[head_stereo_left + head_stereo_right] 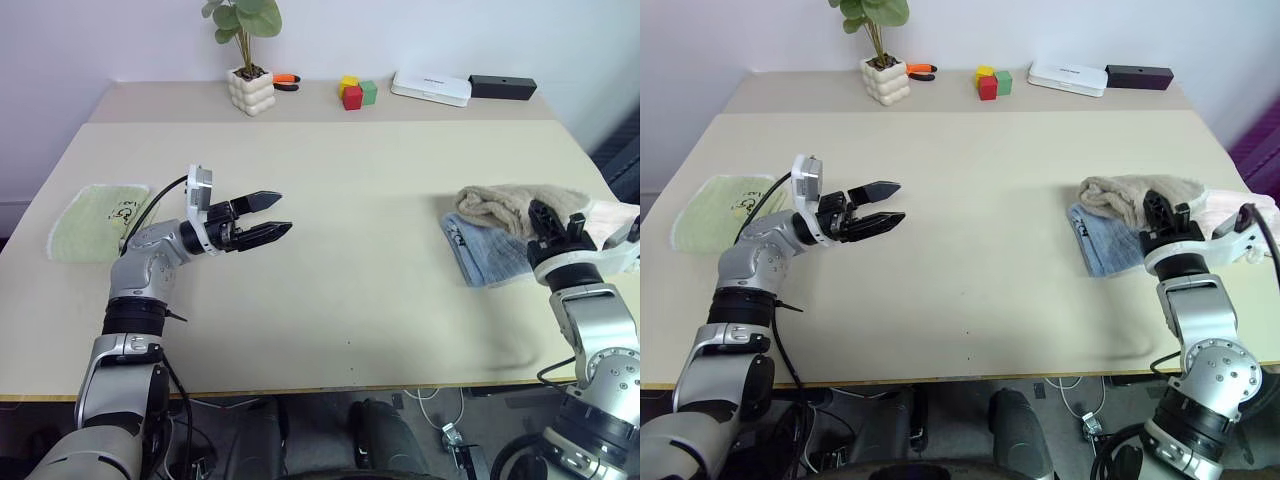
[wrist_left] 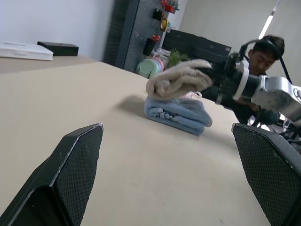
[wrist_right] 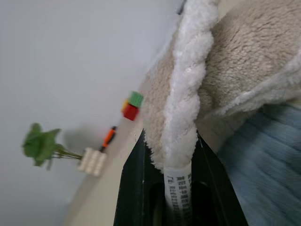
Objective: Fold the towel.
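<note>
The towel (image 1: 505, 205) is a crumpled beige bundle lying on top of a folded light blue towel (image 1: 485, 255) at the right side of the table (image 1: 360, 180). My right gripper (image 1: 548, 222) is at the towel's near edge, shut on it. In the right wrist view the white edging (image 3: 181, 108) and a printed label run down between the two black fingers (image 3: 129, 188). My left gripper (image 1: 284, 213) hovers open over the left middle of the table, pointing right with nothing between its fingers (image 2: 70, 174). Its wrist view looks across at the towel (image 2: 181, 80).
A light green towel (image 1: 95, 220) lies flat near the table's left edge. Along the back stand a potted plant (image 1: 250, 85), an orange-handled tool (image 1: 285, 80), coloured blocks (image 1: 355, 92), a white box (image 1: 430, 87) and a black box (image 1: 502, 87). A person (image 2: 263, 47) sits beyond the table's right end.
</note>
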You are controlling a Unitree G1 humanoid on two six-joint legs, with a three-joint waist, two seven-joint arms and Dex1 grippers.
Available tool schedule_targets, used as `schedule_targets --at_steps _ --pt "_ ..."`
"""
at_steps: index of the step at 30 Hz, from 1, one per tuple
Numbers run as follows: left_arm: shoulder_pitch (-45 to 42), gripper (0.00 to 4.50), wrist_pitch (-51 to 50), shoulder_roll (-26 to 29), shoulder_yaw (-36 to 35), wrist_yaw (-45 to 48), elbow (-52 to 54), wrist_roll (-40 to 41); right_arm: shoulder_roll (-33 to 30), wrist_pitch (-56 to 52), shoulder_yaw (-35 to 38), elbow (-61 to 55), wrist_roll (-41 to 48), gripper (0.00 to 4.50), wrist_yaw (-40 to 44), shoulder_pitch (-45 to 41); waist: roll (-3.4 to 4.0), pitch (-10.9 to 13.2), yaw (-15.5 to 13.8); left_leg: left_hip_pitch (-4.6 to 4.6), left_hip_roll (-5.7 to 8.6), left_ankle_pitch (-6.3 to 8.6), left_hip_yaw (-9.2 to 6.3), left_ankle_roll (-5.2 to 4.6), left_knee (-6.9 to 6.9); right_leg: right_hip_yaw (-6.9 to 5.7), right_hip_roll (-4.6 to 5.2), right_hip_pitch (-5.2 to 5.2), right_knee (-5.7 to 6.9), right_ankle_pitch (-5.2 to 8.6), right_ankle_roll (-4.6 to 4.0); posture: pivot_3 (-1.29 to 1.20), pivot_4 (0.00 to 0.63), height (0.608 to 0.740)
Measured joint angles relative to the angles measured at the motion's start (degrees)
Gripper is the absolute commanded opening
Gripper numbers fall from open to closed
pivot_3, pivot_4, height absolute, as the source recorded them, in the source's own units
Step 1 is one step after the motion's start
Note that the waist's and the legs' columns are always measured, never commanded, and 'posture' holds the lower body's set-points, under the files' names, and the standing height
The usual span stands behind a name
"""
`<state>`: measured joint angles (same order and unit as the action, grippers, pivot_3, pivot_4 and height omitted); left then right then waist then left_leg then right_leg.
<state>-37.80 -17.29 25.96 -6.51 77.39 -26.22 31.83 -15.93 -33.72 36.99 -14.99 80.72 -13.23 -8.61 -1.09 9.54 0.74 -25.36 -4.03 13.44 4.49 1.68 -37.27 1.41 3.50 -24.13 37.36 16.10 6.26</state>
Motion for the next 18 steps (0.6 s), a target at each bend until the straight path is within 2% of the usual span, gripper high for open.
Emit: schedule_targets --at_steps 12,15,18 --pt "0.0 4.5 0.0 -0.4 0.0 -0.1 0.0 0.0 -0.3 2.8 -2.4 -0.9 -5.8 0.05 2.0 4.3 0.0 0.0 -0.1 0.0 0.01 0.0 -0.01 0.0 -0.03 0.0 0.0 0.01 0.0 0.0 0.0 0.0 0.15 0.735" --pt "0.0 4.5 0.1 -0.7 0.0 -0.1 0.0 0.0 -0.3 2.8 -3.2 -2.1 -6.1 1.05 2.1 5.9 0.0 0.0 -0.1 0.0 0.0 0.0 0.0 0.0 -0.03 0.0 0.0 0.01 0.01 0.0 0.0 0.0 0.15 0.735" --pt "0.0 4.5 0.4 -1.2 0.0 -0.1 -0.3 0.0 -0.3 2.8 -3.7 -3.0 -6.0 2.61 2.1 6.4 0.0 0.0 0.0 0.01 0.01 0.0 -0.01 0.0 -0.04 0.0 0.0 0.02 0.02 0.0 0.0 0.0 0.15 0.735"
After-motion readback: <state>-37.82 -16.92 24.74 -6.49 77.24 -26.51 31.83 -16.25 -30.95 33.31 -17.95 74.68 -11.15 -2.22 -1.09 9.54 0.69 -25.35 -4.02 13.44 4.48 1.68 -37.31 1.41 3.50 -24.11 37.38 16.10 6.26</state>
